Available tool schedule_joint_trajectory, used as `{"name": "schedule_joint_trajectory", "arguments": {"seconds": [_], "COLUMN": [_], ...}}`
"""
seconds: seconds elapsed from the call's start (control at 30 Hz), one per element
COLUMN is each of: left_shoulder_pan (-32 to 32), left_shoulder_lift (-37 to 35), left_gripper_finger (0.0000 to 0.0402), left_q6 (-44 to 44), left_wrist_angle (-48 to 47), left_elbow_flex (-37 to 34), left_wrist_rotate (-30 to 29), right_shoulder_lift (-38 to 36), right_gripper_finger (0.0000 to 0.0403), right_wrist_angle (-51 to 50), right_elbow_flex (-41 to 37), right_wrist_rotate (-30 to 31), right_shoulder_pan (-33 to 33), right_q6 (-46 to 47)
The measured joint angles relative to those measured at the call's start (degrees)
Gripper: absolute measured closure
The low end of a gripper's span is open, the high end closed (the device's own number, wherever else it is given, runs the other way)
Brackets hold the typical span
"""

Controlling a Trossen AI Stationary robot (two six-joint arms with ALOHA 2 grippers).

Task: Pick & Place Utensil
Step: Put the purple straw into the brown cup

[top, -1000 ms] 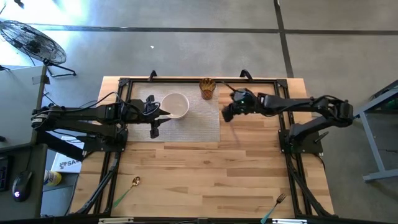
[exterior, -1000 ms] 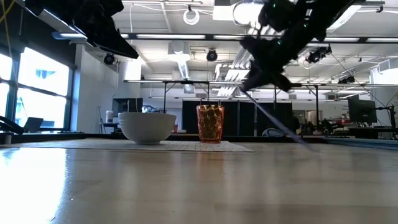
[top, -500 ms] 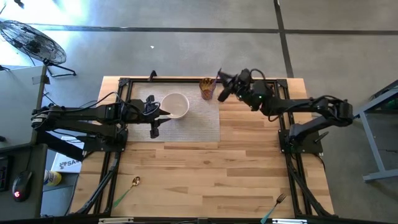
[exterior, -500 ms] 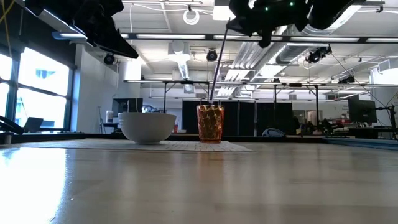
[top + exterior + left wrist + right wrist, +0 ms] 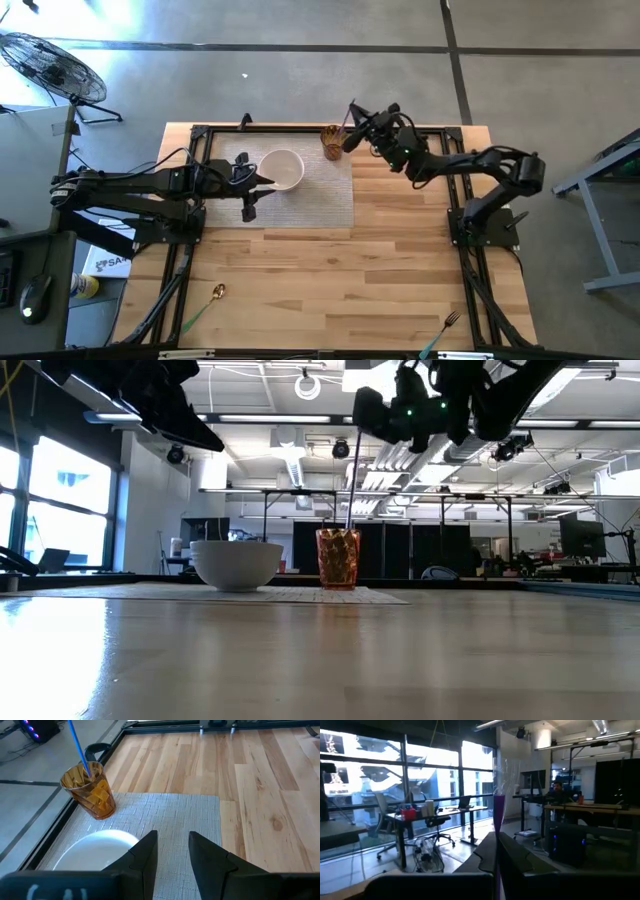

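The right gripper (image 5: 349,134) is raised over the amber cup (image 5: 333,142) at the far edge of the grey placemat (image 5: 318,195), its fingers clamped on a blue-handled utensil (image 5: 79,746) standing nearly upright with its lower end inside the cup. This looks like the placing step; the next move calls for opening the fingers and lifting clear without tipping the cup. The left gripper (image 5: 170,851) waits above the white bowl (image 5: 282,168), fingers slightly apart and empty.

- Blue-handled utensil (image 5: 79,747): thin and straight, nearly upright, its lower end inside the cup.
- Amber cup (image 5: 333,142): faceted, translucent, upright at the grey placemat's (image 5: 320,200) far corner, beside the white bowl (image 5: 283,168).
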Motion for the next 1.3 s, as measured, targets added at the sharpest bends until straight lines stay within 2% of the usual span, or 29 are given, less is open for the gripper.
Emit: {"name": "schedule_joint_trajectory", "arguments": {"seconds": [0.1,0.37,0.63,0.97,1.07,1.2,1.3], "left_shoulder_pan": [0.0,0.0,0.0,0.0,0.0,0.0,0.0], "left_shoulder_lift": [0.0,0.0,0.0,0.0,0.0,0.0,0.0], "left_gripper_finger": [0.0293,0.0293,0.0293,0.0293,0.0293,0.0293,0.0293], "left_q6": [0.0,-1.5,-1.7,-1.7,-1.7,-1.7,-1.7], "left_wrist_angle": [-0.1,-0.1,0.4,0.6,0.6,0.6,0.6], "left_elbow_flex": [0.0,0.0,0.0,0.0,0.0,0.0,0.0], "left_wrist_rotate": [0.0,0.0,0.0,0.0,0.0,0.0,0.0], "right_shoulder_lift": [1.2,2.9,4.1,2.0,-0.2,-3.8,-6.6], "right_gripper_finger": [0.0401,0.0393,0.0348,0.0250,0.0221,0.0193,0.0182], "right_wrist_angle": [-1.3,-5.5,-7.4,-14.6,-18.1,-22.4,-25.7], "right_elbow_flex": [0.0,0.0,0.0,0.0,0.0,0.0,0.0], "right_wrist_rotate": [-3.4,-7.3,-8.9,-4.6,-1.3,3.9,5.3], "right_shoulder_pan": [-0.8,-1.3,-1.3,-1.2,-1.1,-1.1,-1.1], "right_q6": [1.2,0.4,-5.4,-5.5,-5.4,-5.3,-5.3]}}
